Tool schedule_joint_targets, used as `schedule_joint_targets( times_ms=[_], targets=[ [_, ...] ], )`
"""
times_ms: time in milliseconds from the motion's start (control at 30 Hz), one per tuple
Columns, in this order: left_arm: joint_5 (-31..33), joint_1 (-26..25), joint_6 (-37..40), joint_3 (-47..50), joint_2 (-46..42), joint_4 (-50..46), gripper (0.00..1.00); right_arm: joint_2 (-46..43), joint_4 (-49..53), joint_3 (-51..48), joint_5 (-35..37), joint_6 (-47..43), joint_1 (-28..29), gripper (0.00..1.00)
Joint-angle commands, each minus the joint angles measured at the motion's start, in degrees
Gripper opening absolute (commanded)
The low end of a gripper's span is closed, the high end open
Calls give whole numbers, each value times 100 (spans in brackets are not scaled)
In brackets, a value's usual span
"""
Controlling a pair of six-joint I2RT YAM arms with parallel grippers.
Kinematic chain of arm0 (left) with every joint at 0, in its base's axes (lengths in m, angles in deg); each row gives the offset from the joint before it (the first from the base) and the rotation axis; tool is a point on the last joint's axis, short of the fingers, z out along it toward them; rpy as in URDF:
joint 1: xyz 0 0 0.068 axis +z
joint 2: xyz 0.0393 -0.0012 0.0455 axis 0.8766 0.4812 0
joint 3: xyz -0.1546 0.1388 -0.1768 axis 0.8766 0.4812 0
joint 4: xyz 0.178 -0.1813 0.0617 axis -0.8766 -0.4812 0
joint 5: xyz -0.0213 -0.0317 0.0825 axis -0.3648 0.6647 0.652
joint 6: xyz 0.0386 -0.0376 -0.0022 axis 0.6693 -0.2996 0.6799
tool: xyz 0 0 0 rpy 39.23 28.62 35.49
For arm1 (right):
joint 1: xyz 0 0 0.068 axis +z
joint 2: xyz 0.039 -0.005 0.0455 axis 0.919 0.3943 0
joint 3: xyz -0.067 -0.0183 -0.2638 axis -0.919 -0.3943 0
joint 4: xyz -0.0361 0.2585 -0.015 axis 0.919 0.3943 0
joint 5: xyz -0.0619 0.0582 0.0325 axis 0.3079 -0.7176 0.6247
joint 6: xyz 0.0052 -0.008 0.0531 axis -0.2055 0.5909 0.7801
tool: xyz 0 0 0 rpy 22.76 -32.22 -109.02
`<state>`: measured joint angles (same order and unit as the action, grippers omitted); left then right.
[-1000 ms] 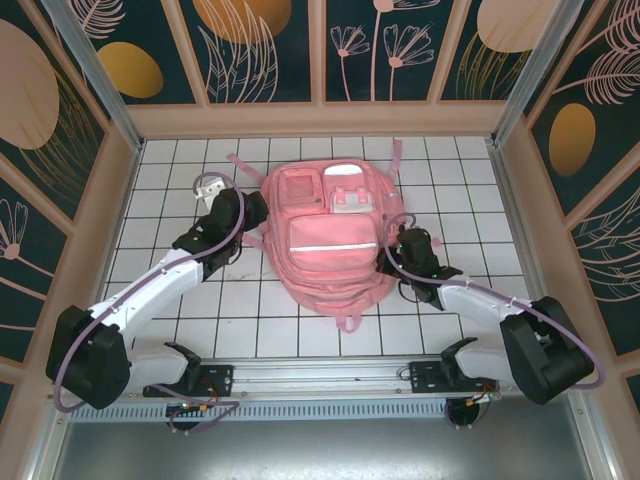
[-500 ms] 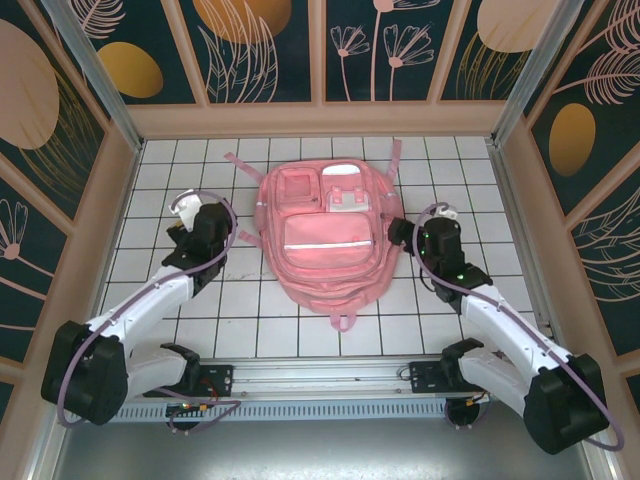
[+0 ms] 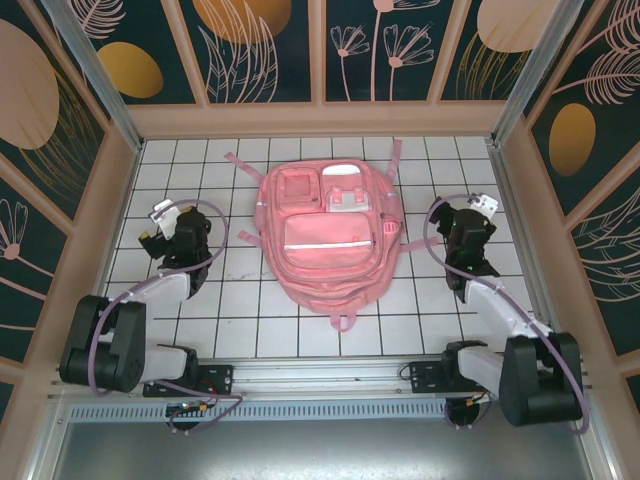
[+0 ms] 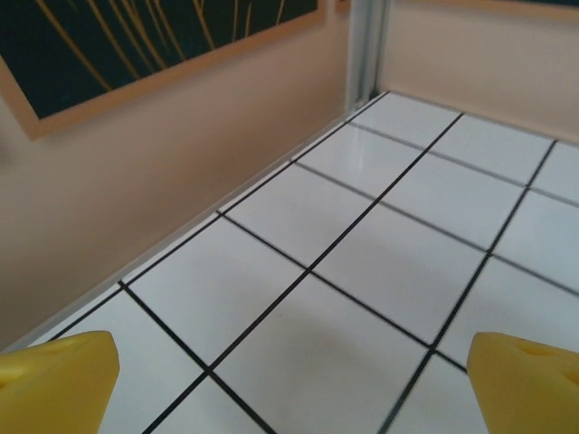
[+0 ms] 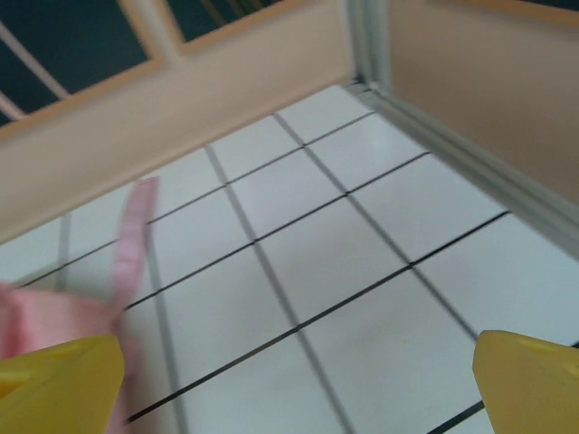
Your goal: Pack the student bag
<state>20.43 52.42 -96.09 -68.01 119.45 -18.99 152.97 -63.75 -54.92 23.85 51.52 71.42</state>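
Lying flat at the middle of the table (image 3: 440, 160): bag (image 3: 320, 235) | left hand (image 3: 152, 228): spread wide apart, nothing gripped, well left of bag | right hand (image 3: 487, 205): spread wide apart, nothing gripped, right of bag

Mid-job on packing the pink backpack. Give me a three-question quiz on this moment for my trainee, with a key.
1. True or false: the large pink fabric backpack lies flat on the white tiled table, front pockets facing up.
2. Choose one. The right arm has its jaws: A) shut on a strap; B) open, holding nothing; C) shut and empty.
3. Short answer: in the right wrist view, on which side of the picture does the loose pink strap lie?

Key: 1 true; 2 B; 3 left.
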Motion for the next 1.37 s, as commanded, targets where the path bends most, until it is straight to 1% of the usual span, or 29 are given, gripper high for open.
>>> schedule_joint_targets(
  times_ms=[0, 33, 67, 133, 167, 200, 233, 267, 300, 333, 367, 400, 433, 500, 533, 567, 600, 633, 700, 733, 1333],
  targets=[
    [-136, 139, 134, 452, 243, 1592, 99, 542, -1204, -248, 588, -461, -152, 99],
    [-352, 159, 397, 591, 299, 2034, 99, 775, -1596, -344, 675, -525, -161, 99],
    [-551, 170, 594, 600, 297, 2106, 99, 967, -1984, -444, 682, -553, -214, 99],
    [-888, 170, 1076, 761, 372, 2772, 98, 1346, -2528, -525, 467, -833, -301, 99],
    [-968, 183, 1209, 913, 411, 3214, 99, 1538, -2806, -559, 433, -929, -334, 99],
    [-1037, 194, 1252, 1026, 459, 3523, 99, 1663, -3060, -619, 257, -968, -375, 99],
    [-1269, 262, 1235, 1098, 517, 3642, 99, 1805, -3190, -636, -39, -991, -450, 99],
    [-1399, 283, 1306, 1224, 645, 4068, 99, 1988, -3448, -705, -186, -1013, -464, 99],
    [-1706, 284, 1398, 1263, 630, 4071, 99, 2111, -3789, -811, -274, -1136, -439, 99],
    [-2016, 284, 1510, 1338, 629, 4198, 99, 2063, -3746, -833, -454, -1192, -403, 99],
    [-2151, 288, 1582, 1427, 707, 4499, 98, 2081, -4055, -966, -705, -1326, -410, 99],
    [-2203, 301, 1518, 1439, 638, 4367, 99, 2039, -4179, -1071, -878, -1370, -414, 99],
    [-2241, 349, 1489, 1485, 653, 4502, 99, 2038, -4356, -1161, -943, -1404, -418, 99],
    [-2594, 400, 1546, 1569, 821, 4731, 99, 2100, -4633, -1316, -1339, -1487, -461, 99],
    [-2656, 407, 1619, 1590, 1041, 5074, 99, 2270, -4987, -1422, -1462, -1522, -473, 99],
    [-2708, 407, 1606, 1537, 1065, 4971, 99, 2408, -5453, -1546, -1448, -1587, -461, 99],
    [-2781, 440, 1561, 1472, 959, 4630, 99, 2267, -5138, -1537, -1443, -1534, -459, 99],
    [-2792, 476, 1556, 1474, 1011, 4724, 99, 2327, -5254, -1517, -1445, -1535, -472, 99],
    [-2795, 478, 1545, 1469, 973, 4661, 99, 2292, -4982, -1417, -1517, -1470, -533, 99],
    [-2772, 478, 1551, 1468, 1012, 4735, 99, 2323, -5095, -1452, -1539, -1486, -538, 99],
    [-2776, 471, 1547, 1476, 987, 4717, 99, 2314, -5031, -1429, -1503, -1473, -522, 99]
  ],
)
